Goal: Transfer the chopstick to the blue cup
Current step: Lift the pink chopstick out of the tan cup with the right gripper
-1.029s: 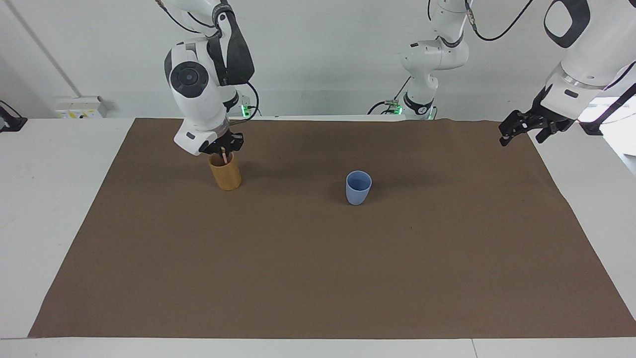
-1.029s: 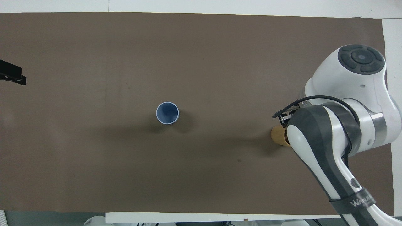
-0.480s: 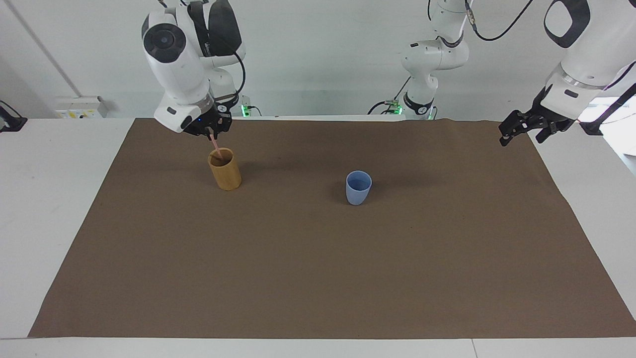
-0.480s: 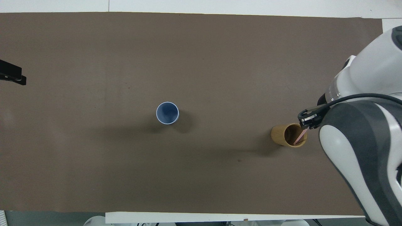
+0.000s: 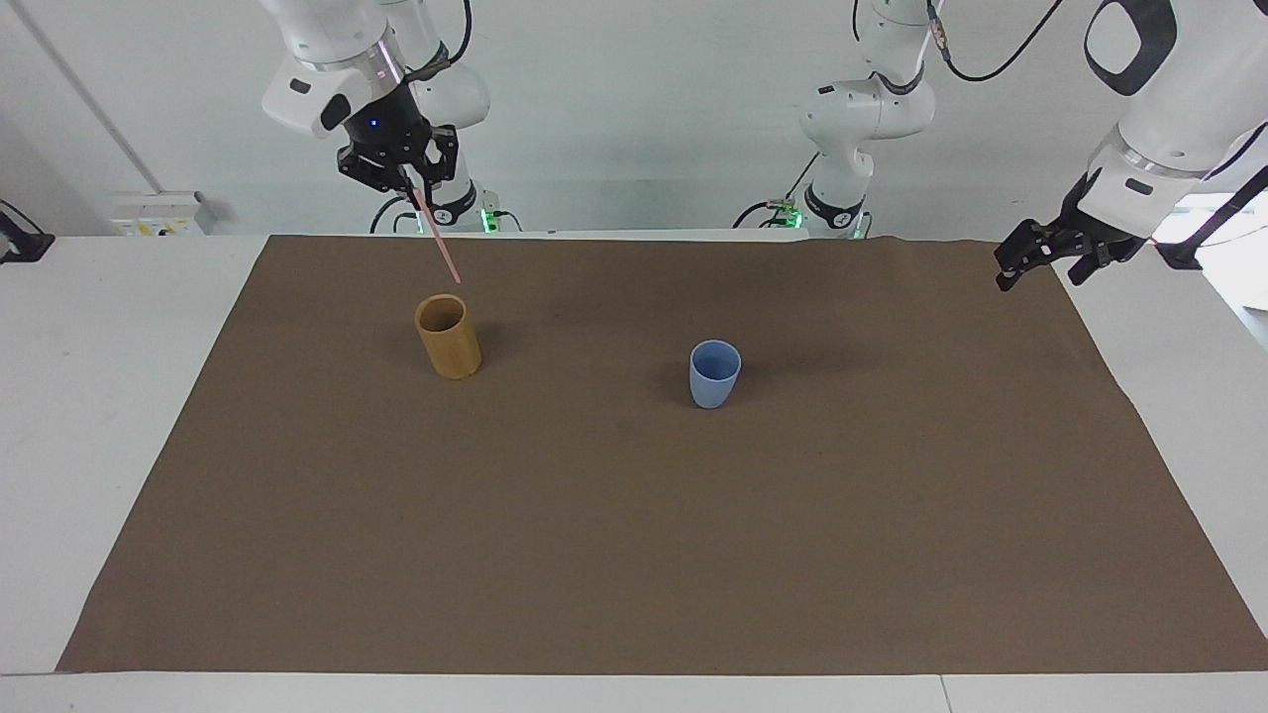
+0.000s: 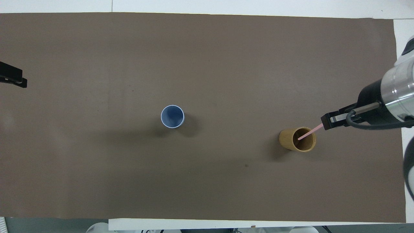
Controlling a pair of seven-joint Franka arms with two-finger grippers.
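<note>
My right gripper [image 5: 406, 180] is shut on the top end of the pale pink chopstick [image 5: 436, 238] and holds it up in the air, tilted. Its lower tip hangs just above the rim of the tan wooden cup [image 5: 449, 339], clear of it. In the overhead view the chopstick [image 6: 310, 132] slants from the right gripper [image 6: 326, 123] over the wooden cup's mouth [image 6: 286, 139]. The blue cup [image 5: 714, 373] stands upright and empty at the middle of the cloth, also seen from overhead [image 6: 172, 116]. My left gripper [image 5: 1030, 259] waits above the cloth's edge at the left arm's end.
A brown cloth [image 5: 634, 555] covers most of the white table. The left arm's base stands at the robots' edge, off the cloth. The left gripper's tip [image 6: 13, 77] shows at the edge of the overhead view.
My right gripper has risen from the wooden cup's mouth, drawing the chopstick up and fully out of the cup. The left arm and both cups have not moved.
</note>
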